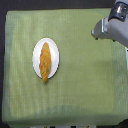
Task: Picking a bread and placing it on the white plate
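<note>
Exterior view | bread [45, 62] lies on white plate [36, 55] | my hand [101, 31] well apart, aperture indeterminable | placement judged complete; next: retract.

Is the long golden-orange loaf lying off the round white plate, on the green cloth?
No, the golden-orange loaf lies lengthwise on the round white plate, one tip overhanging its rim.
</note>
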Robot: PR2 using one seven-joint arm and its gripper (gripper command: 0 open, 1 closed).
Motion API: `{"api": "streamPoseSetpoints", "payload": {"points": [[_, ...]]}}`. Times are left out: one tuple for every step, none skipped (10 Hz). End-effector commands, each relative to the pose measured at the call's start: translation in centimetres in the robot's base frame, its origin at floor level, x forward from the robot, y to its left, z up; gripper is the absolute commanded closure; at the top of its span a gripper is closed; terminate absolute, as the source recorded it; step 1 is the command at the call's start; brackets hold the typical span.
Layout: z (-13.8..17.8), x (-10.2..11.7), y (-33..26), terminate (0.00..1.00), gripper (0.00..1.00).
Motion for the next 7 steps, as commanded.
{"api": "streamPoseSetpoints", "payload": {"points": [[-0.7, -1.7, -3.6, 0.00, 0.00], [-0.6, -2.4, -1.2, 0.00, 0.00], [-0.5, -2.7, 1.3, 0.00, 0.00], [-1.1, -2.4, 1.7, 0.00, 0.00], [-1.2, -2.3, 2.5, 0.00, 0.00], [-1.1, -2.1, 3.1, 0.00, 0.00], [-1.3, -1.7, 3.2, 1.00, 0.00]]}}
